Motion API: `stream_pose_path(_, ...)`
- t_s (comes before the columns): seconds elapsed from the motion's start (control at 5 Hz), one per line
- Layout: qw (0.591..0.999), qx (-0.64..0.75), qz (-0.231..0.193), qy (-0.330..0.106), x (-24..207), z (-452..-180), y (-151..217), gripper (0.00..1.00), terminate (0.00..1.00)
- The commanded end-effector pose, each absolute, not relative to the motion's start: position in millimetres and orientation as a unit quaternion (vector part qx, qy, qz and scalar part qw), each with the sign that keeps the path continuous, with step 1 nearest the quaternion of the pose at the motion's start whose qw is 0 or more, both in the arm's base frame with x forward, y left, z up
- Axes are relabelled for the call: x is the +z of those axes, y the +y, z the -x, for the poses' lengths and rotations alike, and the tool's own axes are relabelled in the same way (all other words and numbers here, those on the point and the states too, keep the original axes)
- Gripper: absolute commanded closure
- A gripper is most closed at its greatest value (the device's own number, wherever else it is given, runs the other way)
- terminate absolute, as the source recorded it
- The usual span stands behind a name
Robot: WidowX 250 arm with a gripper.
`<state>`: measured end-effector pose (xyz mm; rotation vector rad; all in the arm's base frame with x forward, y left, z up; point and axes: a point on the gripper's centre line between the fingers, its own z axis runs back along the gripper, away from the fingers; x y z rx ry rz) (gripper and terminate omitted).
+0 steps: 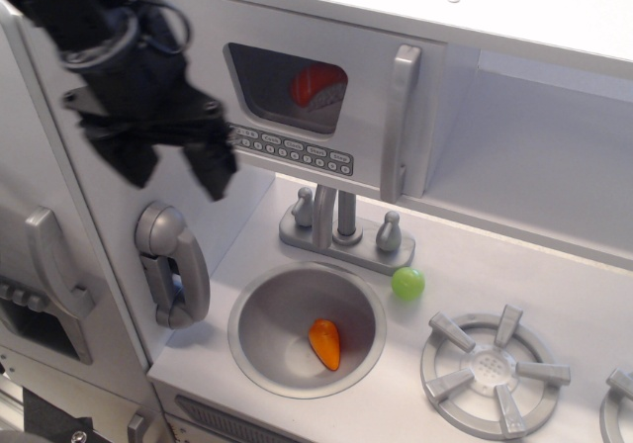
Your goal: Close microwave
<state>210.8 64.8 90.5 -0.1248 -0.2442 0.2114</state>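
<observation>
Observation.image, gripper [170, 174] beside microwave [326, 107], toy phone [173, 263]

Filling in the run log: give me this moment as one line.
microwave: door flush, looks closed | end effector: left of door, off it, empty, open | sink: orange item inside

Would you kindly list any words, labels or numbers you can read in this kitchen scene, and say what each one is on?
None can be read.
The buttons in a row under the window of the microwave carry small light marks, too small and blurred to make out.
The phone, faucet and burner show no lettering.
</observation>
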Motion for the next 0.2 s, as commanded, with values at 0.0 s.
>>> stream_pose_path(0.0,0.985,0.130,0.037,-0.109,112.1,-205.6,85.0,0.00,1.00)
